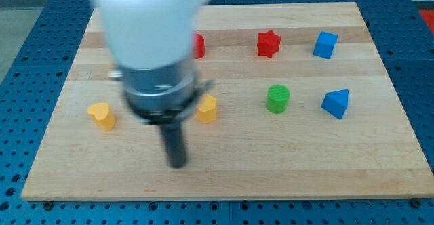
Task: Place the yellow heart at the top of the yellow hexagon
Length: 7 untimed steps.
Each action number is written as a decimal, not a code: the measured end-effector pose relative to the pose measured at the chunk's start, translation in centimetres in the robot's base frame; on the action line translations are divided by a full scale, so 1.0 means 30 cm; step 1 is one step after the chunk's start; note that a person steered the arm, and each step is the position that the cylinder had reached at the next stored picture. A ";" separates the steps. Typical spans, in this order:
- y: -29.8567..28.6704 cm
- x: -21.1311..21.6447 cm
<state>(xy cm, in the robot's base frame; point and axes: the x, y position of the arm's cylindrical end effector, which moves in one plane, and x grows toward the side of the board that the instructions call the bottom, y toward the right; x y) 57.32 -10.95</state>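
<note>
The arm's upper body is a broad, smooth white casing, blurred at its edges and rounded like a cylinder. Below it sits a metallic grey collar with darker bands, and beneath that a black ring-shaped mount with a small grey bracket or tab sticking out on the view's right. From the mount a straight, dark rod, nearly black with a faint sheen along one side, narrows the body down to my tip [178, 162], which is blunt and rounded; no cables, screws or markings can be made out.
</note>
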 end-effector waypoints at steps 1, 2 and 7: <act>-0.305 -0.006; -0.470 -0.135; -0.431 -0.174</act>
<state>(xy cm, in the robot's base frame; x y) 52.10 -23.89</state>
